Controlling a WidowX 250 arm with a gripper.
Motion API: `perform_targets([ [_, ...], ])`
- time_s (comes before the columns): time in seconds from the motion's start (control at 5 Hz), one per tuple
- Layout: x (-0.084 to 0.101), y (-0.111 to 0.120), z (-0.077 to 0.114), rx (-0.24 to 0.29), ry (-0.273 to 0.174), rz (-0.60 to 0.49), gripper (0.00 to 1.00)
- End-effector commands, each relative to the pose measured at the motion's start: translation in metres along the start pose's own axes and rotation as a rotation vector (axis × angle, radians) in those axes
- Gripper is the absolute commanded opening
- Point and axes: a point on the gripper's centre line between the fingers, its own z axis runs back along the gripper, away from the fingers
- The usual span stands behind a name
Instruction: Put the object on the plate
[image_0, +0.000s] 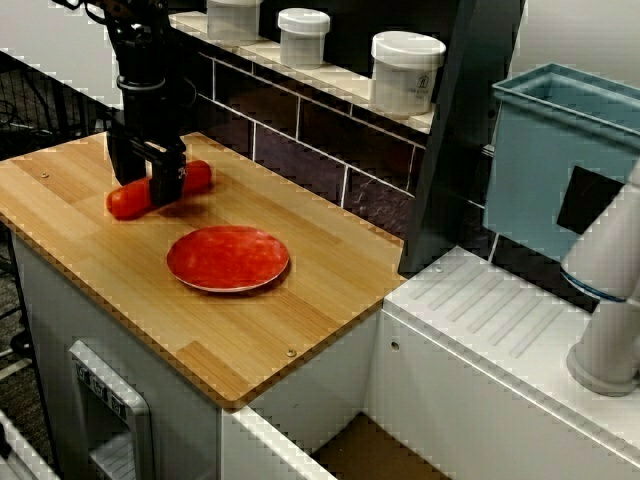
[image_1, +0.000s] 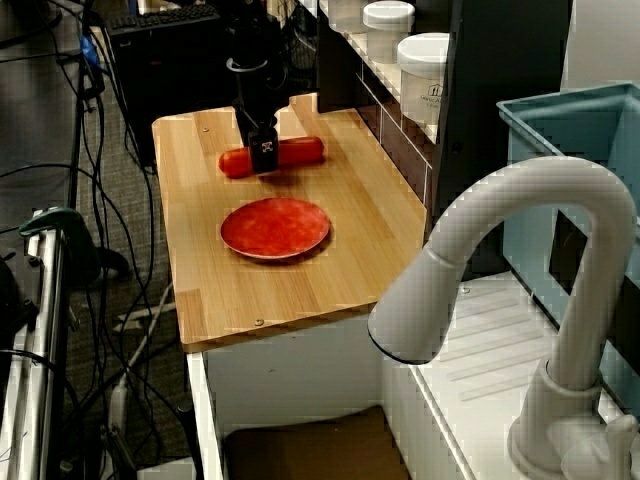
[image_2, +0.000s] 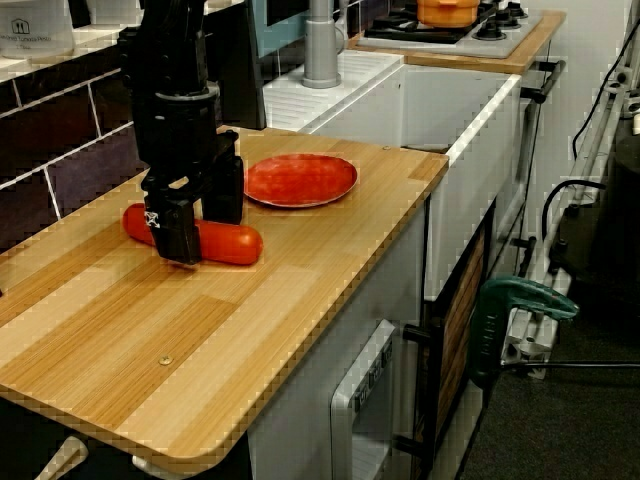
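Red-orange plate (image_0: 228, 258) sitting flat on the wooden countertop (image_0: 300, 330), roughly mid-board, a bit toward the front edge, nothing on it. Just behind it, closer to the tiled back wall, the object (image_0: 133, 198): smooth red-orange cylinder with rounded ends, lying on its side on the wood, well apart from the plate. Black gripper (image_0: 147, 180) down right over its middle, fingers (image_2: 176, 225) straddling it front and back, one on either side, tips almost at the board. Can't tell for sure whether the pads actually press the object. Object still flat on the counter, not lifted. Further back, three white lidded jars (image_0: 405, 72) lined up on the ledge above the tiles. Off past the right edge, white faucet (image_1: 520, 300) and the sink area.
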Motion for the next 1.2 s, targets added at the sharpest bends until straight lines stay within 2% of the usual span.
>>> perform_targets([
  [0.0, 0.004, 0.005, 0.004, 0.024, -0.030, 0.010, 0.00],
  [0.4, 0.007, 0.007, 0.013, 0.010, -0.024, 0.011, 0.00],
  [0.8, 0.005, -0.003, 0.050, -0.018, -0.069, -0.020, 0.00],
  [1.0, -0.001, -0.021, 0.059, -0.014, -0.085, -0.062, 0.00],
])
